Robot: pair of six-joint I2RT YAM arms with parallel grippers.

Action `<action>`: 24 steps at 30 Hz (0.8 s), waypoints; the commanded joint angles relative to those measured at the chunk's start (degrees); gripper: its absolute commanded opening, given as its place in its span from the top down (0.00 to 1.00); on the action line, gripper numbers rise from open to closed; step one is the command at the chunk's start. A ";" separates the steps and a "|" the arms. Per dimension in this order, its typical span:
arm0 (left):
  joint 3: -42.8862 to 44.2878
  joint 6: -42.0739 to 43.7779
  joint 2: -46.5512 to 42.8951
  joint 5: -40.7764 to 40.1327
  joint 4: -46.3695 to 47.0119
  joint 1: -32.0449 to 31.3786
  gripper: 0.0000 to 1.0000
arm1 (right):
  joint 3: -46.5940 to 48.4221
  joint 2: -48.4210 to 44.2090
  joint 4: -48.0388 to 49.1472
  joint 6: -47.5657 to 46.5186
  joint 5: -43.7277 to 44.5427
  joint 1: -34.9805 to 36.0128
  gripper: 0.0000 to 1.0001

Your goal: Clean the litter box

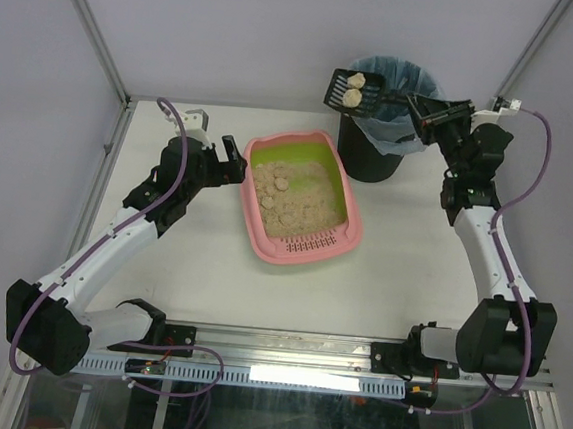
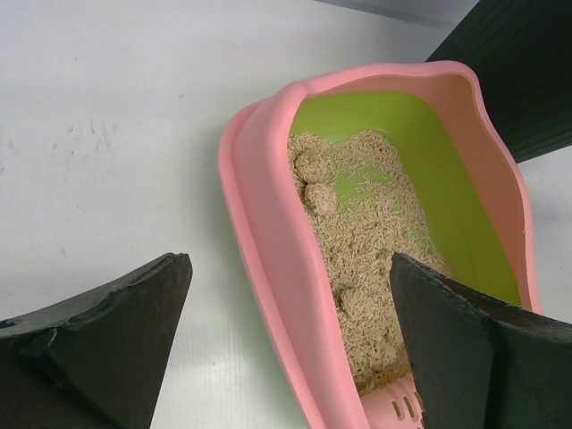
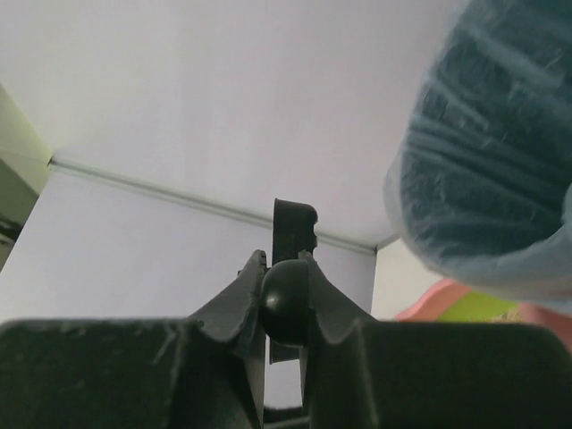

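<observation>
The pink litter box [image 1: 250, 211] with a green lining sits mid-table, holding beige litter and several clumps [image 1: 272, 184]. Its slotted grille [image 1: 312, 244] faces the near edge. My left gripper [image 1: 239, 162] is open and straddles the box's left wall. In the left wrist view one finger [image 2: 116, 340] is outside the pink rim [image 2: 268, 232] and the other [image 2: 465, 349] is over the litter. My right gripper [image 1: 423, 111] is shut on the handle of a black scoop [image 1: 353, 90]. The scoop carries two clumps above the left rim of the bin. In the right wrist view the gripper [image 3: 281, 259] clamps the handle [image 3: 293, 223].
A black bin [image 1: 377, 152] lined with a blue bag [image 1: 418, 86] stands at the back right, close to the litter box's far corner. It also shows at the edges of both wrist views [image 2: 518, 71] [image 3: 492, 179]. Frame posts [image 1: 92, 27] and white walls enclose the table.
</observation>
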 commanded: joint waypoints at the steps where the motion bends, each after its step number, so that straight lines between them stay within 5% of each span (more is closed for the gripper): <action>1: 0.23 -0.15 -0.64 2.27 2.06 0.33 0.01 | 5.87 2.25 -0.44 -3.01 4.66 -3.49 1.00; 12: 0.10 -0.33 -1.01 3.82 1.82 0.34 0.01 | 13.79 10.30 3.64 -27.25 5.23 -8.23 1.00; 18: -0.73 -0.93 -1.88 2.89 2.05 0.34 0.01 | 15.71 15.07 10.20 -47.71 -4.75 -8.12 1.00; 24: -0.82 -0.94 -1.33 4.42 2.43 0.34 0.01 | 19.99 16.75 6.46 -64.19 -11.93 -7.95 1.00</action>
